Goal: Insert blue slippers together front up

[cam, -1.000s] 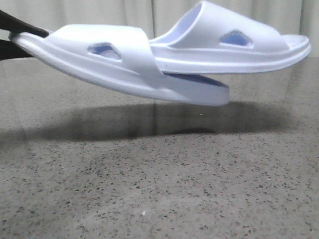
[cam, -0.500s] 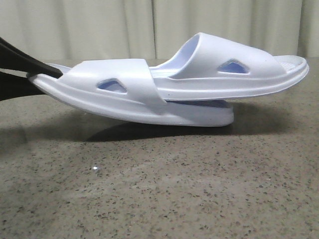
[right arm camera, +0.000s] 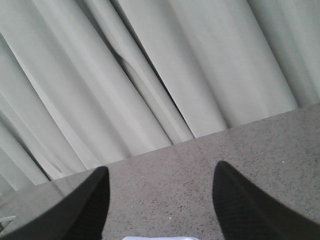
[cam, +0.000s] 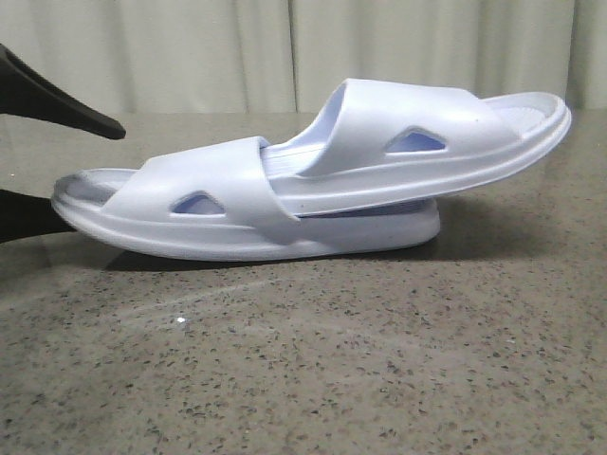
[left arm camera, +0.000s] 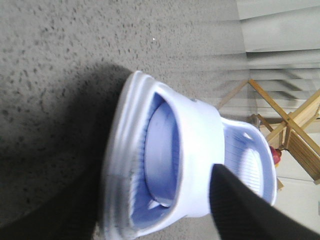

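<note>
On the far left of the front view, the left gripper [cam: 43, 156] stands wide open, one dark finger [cam: 57, 100] above and one below, neither touching anything. Just to its right sits the lower slipper [cam: 218, 223], flat on the speckled table [cam: 313, 370], its near end level with the gap between those fingers and still against the lower one. In the left wrist view the same slipper [left arm camera: 125, 165] lies straight ahead of the fingers, and the upper finger [left arm camera: 240, 205] crosses in front of its strap.

Moving right, the upper slipper [cam: 417, 156] is tucked under the lower one's strap, its far end tilted up and reaching away from the left gripper. The blue slippers are nested together, straps up.

Over to the right gripper [right arm camera: 160, 200]: its fingers are spread wide with nothing between them, pointing at the table's far edge and a pale curtain [right arm camera: 150, 75]. A sliver of white shows just below them.
</note>
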Available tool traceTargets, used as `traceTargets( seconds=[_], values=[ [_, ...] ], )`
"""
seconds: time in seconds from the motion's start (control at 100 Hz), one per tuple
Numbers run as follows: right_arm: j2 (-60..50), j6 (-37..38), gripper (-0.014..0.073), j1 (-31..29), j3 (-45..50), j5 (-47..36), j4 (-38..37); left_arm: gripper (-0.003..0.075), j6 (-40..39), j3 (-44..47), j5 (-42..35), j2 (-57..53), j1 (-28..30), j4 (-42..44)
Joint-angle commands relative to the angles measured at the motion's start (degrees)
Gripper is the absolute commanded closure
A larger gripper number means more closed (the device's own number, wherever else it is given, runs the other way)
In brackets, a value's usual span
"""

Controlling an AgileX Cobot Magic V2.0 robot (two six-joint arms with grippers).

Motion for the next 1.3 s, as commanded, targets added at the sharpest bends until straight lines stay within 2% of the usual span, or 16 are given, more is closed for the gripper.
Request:
traceTargets(
  seconds=[0.0, 0.12, 0.4, 0.61, 0.77, 0.95, 1.17, 1.29],
  values=[
    [0.13, -0.94, 0.0209, 0.14, -1.97, 1.02, 0.11, 0.0216, 1.07, -1.49, 0.98, -0.86, -0.48, -3.28],
    [0.13, -0.94, 0.0209, 0.14, -1.97, 1.02, 0.11, 0.0213, 3.8, -1.49, -1.79, -0.86, -0.48, -3.47],
    [0.13, -0.94, 0.0209, 0.14, -1.86, -0.11, -0.15, 0.0213, 15.68, -1.59, -9.58, -1.1, -0.38, -4.71],
    [0.13, -0.94, 0.0209, 0.14, -1.64, -1.98, -2.86, 0.0213, 23.29, -2.33, -10.72, -5.72, -0.38, -4.71],
    [0.13, -0.94, 0.0209, 0.14, -1.64, -3.17, -5.55, 0.0213, 30.4, -3.05, -12.12, -12.77, -0.38, -4.71],
    [0.13, -0.94, 0.0209, 0.14, -1.64, -3.31, -10.63, 0.0214, 36.47, -3.05, -17.68, -23.23, -0.38, -4.59],
    [-0.33, -0.94, 0.0209, 0.14, -1.64, -6.24, -17.25, 0.0216, 37.43, -1.82, -25.67, -35.54, -0.38, 2.74],
    [-1.74, -0.94, 0.0209, 0.14, -1.3, -6.35, -19.42, 0.0241, 37.43, 0.92, -30.98, -41.78, -0.38, 4.96]
  ],
)
